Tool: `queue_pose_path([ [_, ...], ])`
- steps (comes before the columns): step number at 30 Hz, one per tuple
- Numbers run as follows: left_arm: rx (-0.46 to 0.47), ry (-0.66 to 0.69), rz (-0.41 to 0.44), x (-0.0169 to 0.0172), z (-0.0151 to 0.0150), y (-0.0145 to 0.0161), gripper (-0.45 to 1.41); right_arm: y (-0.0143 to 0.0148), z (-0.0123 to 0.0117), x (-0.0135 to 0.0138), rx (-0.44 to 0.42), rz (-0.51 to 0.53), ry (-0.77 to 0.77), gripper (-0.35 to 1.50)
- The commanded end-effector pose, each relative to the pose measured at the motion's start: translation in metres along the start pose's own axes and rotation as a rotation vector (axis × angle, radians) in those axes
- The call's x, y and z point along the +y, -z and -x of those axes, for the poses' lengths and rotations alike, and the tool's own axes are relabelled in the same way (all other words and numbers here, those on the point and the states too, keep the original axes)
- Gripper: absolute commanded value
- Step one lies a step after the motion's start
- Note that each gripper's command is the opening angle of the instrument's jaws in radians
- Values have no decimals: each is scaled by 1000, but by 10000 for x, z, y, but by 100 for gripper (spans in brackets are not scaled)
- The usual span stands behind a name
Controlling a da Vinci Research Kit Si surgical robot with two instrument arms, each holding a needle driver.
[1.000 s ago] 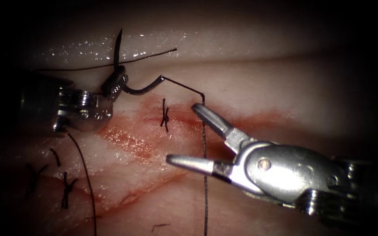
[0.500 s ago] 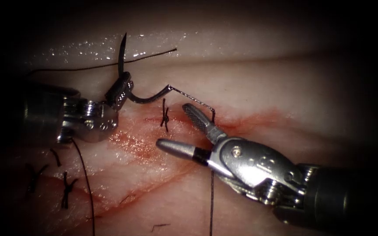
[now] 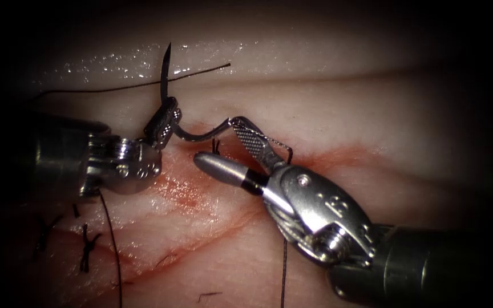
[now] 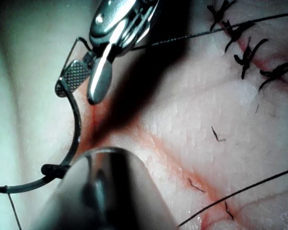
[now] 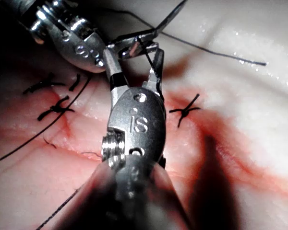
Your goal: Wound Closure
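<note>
Gripping needle (image 3: 169, 114) around mid-curve, left tool (image 3: 164, 126) holds it clear above tissue (image 3: 372, 125). Right tool (image 3: 223, 145) gaping at swaged end, empty. Needle stiff, slippery: grasp mid-curve. Thread (image 3: 284, 268) limp.

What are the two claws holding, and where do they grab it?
The left claw grips the needle around the middle of its curve, clear of the tissue. The right claw is open, holding nothing.
</note>
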Motion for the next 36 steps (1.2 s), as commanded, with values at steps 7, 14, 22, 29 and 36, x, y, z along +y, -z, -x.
queue_pose_path([
  [7,25,4,-7,6,-14,2,-45,-11,5,-3,14,8,-7,69],
  [14,39,4,-13,7,-22,5,-37,-9,7,-5,48,11,-43,-35],
  [22,94,-2,-18,6,-26,18,64,5,2,8,26,66,-41,-35],
  [29,226,85,133,-13,-25,26,78,28,-12,36,-72,-22,82,-35],
  [36,320,371,513,-49,-10,32,26,53,-25,51,-209,-246,367,-35],
])
